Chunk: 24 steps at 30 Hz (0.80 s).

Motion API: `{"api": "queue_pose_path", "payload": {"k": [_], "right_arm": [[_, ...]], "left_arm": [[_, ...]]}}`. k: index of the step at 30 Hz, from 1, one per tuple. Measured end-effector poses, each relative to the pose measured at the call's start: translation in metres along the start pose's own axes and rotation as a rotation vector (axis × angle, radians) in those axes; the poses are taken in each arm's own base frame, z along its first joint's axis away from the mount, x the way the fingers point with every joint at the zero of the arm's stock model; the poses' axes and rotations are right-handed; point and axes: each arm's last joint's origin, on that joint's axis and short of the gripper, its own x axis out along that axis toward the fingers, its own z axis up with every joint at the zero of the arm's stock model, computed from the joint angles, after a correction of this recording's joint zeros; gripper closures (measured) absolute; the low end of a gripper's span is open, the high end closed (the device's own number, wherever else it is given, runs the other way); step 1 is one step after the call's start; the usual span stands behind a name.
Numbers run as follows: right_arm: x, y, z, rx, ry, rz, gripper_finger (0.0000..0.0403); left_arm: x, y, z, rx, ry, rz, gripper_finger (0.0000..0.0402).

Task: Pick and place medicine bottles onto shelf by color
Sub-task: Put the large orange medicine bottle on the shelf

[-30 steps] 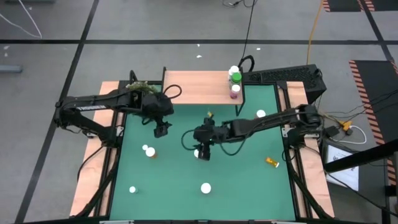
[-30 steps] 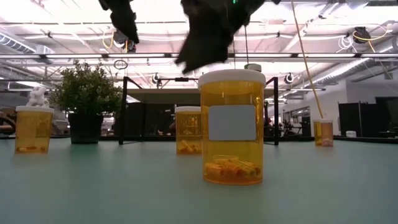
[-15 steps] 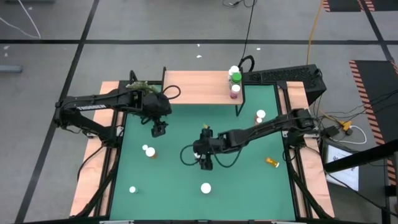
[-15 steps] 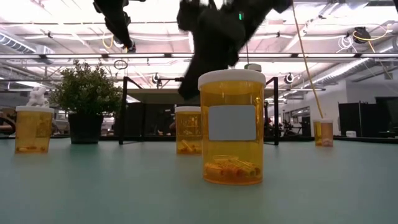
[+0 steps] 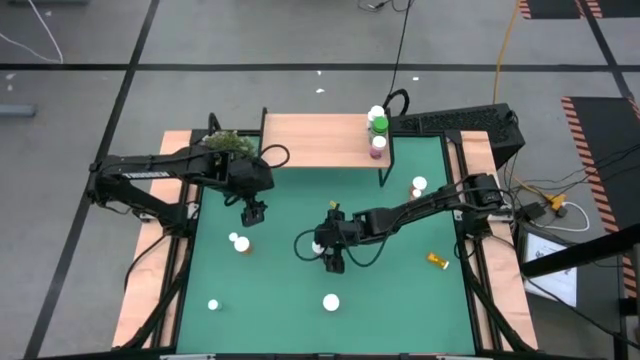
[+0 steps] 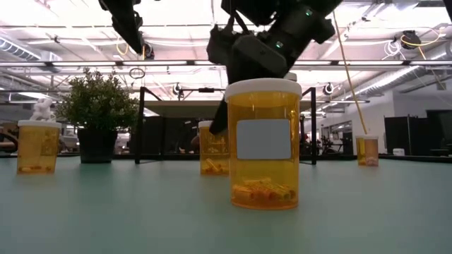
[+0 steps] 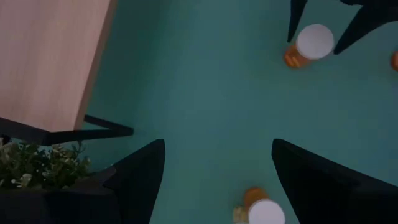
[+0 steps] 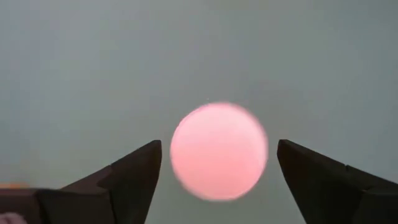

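- The left hand is seen with fingers spread above the green counter.
- A white-capped orange bottle lies between the fingers.
- Another bottle stands between the other arm's fingers.
- The shelf and plant are shown alongside.

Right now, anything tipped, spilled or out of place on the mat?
One thing: an orange bottle lies on its side near the mat's right edge, while the other loose bottles stand upright. No spill shows. The right gripper hangs open over a mid-mat bottle; the left gripper waits open near the shelf.
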Motion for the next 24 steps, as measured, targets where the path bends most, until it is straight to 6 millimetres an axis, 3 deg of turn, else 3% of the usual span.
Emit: {"api": "queue_pose_path", "payload": {"k": [11, 17, 20, 24], "right_arm": [[0.0, -0.003, 0.005, 0.033, -0.045, 0.012, 0.0183], [-0.004, -0.009, 0.005, 0.046, -0.024, 0.011, 0.0204], [-0.012, -0.014, 0.009, 0.054, -0.042, 0.004, 0.02], [-0.045, -0.025, 0.024, 0.115, -0.12, -0.02, 0.0196]], "left_arm": [[-0.001, -0.005, -0.001, 0.0, -0.002, -0.011, 0.0105], [-0.001, -0.011, -0.002, 0.025, -0.002, -0.021, 0.0105], [-0.002, -0.013, -0.003, 0.035, 0.0, -0.026, 0.0105], [-0.002, -0.016, -0.004, 0.047, 0.004, -0.029, 0.0105]]}}
